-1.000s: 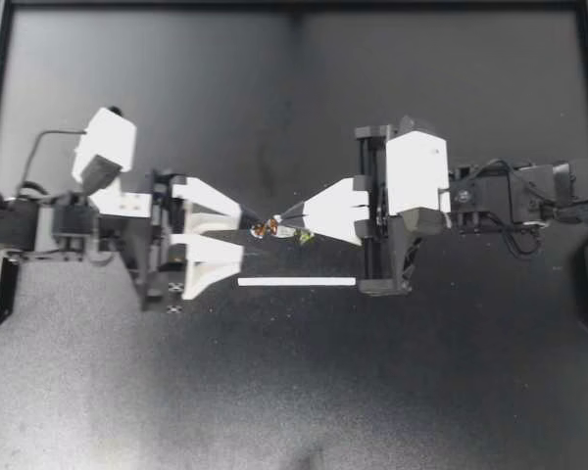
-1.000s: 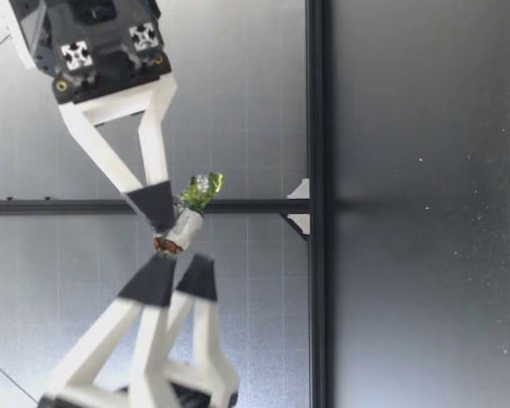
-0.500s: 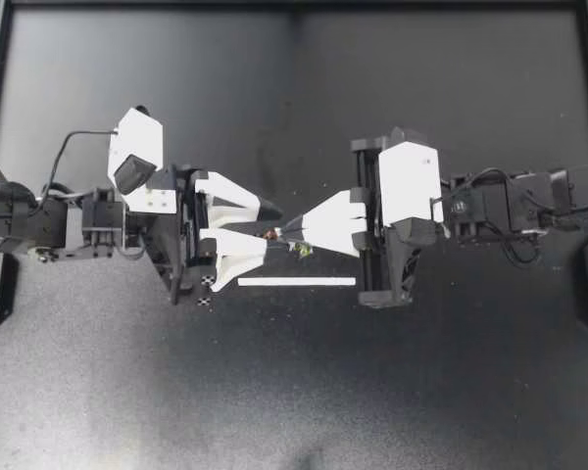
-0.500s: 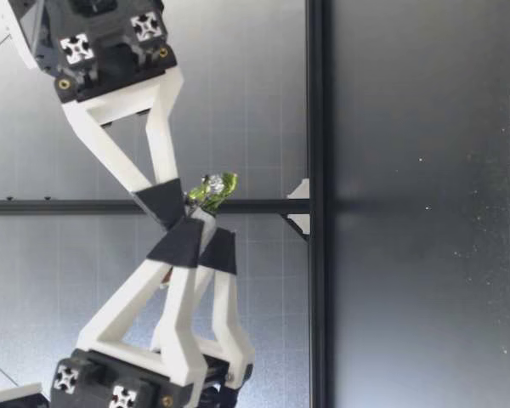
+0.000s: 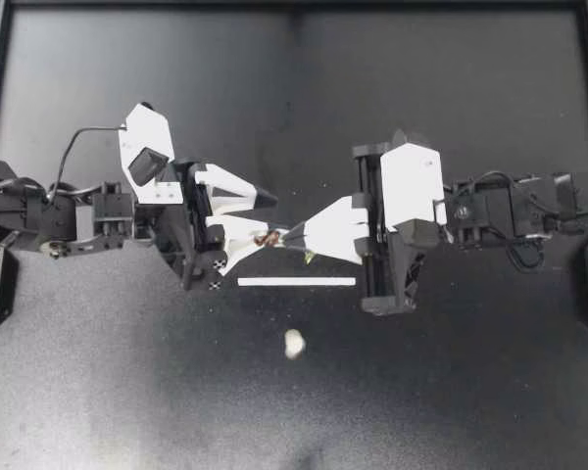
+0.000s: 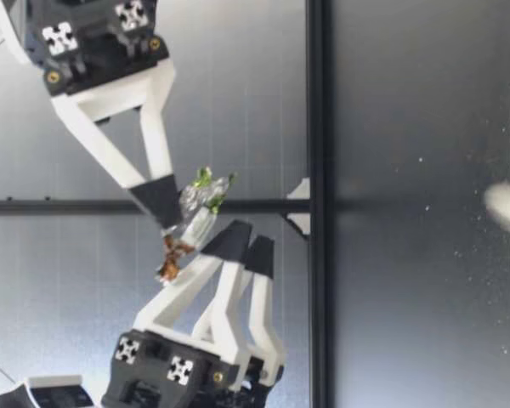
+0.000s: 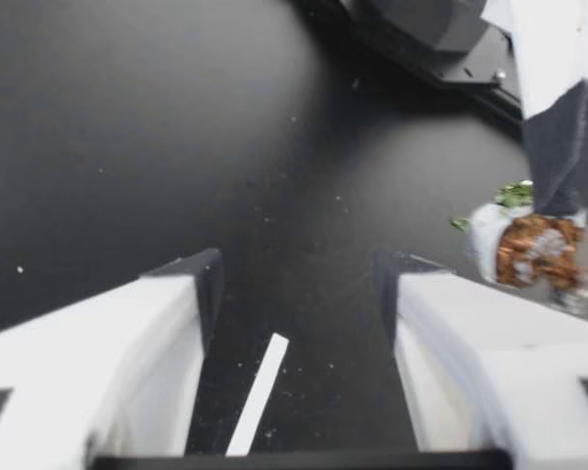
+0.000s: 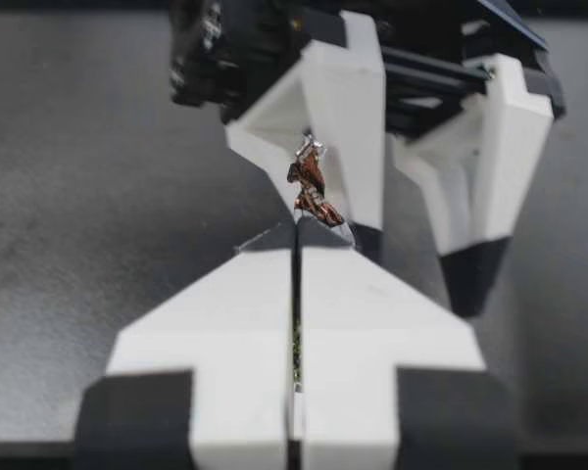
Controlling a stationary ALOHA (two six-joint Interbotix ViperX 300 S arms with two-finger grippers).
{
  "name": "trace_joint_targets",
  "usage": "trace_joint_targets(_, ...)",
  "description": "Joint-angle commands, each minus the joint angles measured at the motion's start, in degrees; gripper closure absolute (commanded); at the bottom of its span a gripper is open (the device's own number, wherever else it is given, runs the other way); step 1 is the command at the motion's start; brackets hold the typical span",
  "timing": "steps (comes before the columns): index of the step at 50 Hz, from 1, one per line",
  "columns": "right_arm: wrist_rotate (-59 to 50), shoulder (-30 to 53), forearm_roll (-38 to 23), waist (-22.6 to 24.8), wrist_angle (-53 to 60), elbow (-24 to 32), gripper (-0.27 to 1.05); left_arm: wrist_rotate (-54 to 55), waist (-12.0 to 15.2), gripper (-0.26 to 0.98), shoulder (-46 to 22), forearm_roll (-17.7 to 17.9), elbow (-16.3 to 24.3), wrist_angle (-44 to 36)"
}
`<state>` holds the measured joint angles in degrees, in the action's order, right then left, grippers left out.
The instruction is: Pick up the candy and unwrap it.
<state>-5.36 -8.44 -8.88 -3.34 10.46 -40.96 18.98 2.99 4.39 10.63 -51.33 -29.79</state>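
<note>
My right gripper (image 5: 286,235) is shut on the candy wrapper (image 5: 269,238), held in the air over the middle of the table. The wrapper's brown end (image 8: 314,188) sticks out past the shut fingertips, and its green end (image 6: 207,182) hangs on the other side. My left gripper (image 5: 265,221) is open, with one finger against the wrapper (image 7: 529,250) and nothing between its fingers. A small white candy (image 5: 293,343) is falling bare above the table, nearer the front than both grippers; it is blurred in the low view (image 6: 500,204).
A thin white strip (image 5: 296,282) lies flat on the black table (image 5: 451,392) just below the grippers. A black frame (image 5: 294,4) borders the table at the back and sides.
My left gripper has come in toward the right one and slid alongside the wrapper. The white candy has dropped out and is still in the air. The wrapper now looks loose and slimmer.
</note>
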Motion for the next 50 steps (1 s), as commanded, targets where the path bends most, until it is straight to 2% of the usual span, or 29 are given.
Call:
trace_joint_targets(1, 0.00, -1.32, 0.09, -1.41, -0.44, 0.97, 0.96, -0.62, 0.26, 0.21, 1.67, 0.00, 0.09, -0.53)
trace_joint_targets(12, -0.09, -2.11, 0.09, -2.29, -0.79, 0.79, 0.96, -3.96, -0.26, 0.23, 4.92, -3.52, -2.37, -0.70)
trace_joint_targets(22, -0.18, -2.20, 0.09, -2.29, -1.14, 0.18, 0.96, -9.49, -0.26, 0.25, 8.09, -3.96, -5.54, -3.78)
trace_joint_targets(27, 0.09, -2.11, 0.09, -2.29, -1.14, 0.18, 0.96, -11.78, -0.26, 0.34, 9.32, -3.96, -6.15, -5.54)
trace_joint_targets(41, 0.35, -2.37, 0.00, -2.29, -0.79, -0.26, 0.95, -15.82, -0.26, 0.67, 10.02, -3.96, -5.80, -6.15)
trace_joint_targets(46, 0.35, -2.72, 0.00, -2.29, -0.26, -0.88, 0.92, -16.70, -0.26, 0.74, 10.11, -3.96, -5.80, -7.56)
trace_joint_targets(50, 0.26, -3.16, 0.00, -2.37, 0.79, -1.58, 0.87, -16.96, -0.26, 0.75, 10.46, -3.96, -6.06, -9.23)
